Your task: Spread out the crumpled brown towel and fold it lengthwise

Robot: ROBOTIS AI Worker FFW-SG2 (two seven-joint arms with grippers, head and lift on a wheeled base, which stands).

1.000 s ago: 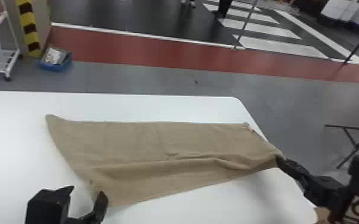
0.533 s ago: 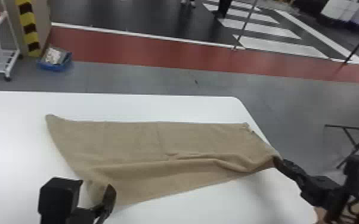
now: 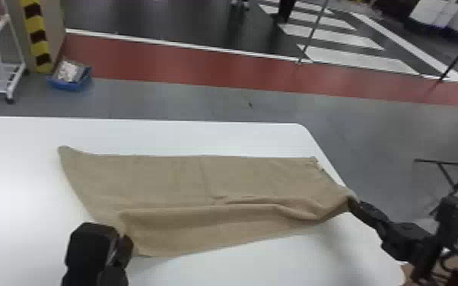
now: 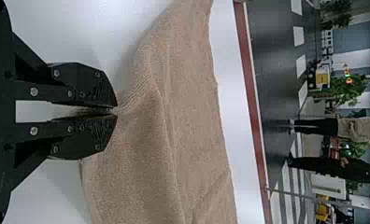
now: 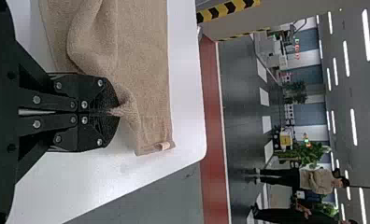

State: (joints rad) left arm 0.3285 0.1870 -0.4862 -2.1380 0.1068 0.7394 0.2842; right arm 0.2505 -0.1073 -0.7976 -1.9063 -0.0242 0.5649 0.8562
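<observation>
While the brown towel [image 3: 239, 182] lies spread along the white surface [image 3: 201, 137], near edge bunched in a long ridge, left end effector [image 3: 123, 237] pinches its near left part, closed on cloth. Right end effector [image 3: 353, 203] clamps the near right part, seemingly just a small tuft.

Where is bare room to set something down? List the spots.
Bare table shows left of the towel, behind it up to the table's far edge, and in front of it. Crowded: the towel's front left, pinched by the left claw, and the table's right edge, where the right claw grips the towel.
</observation>
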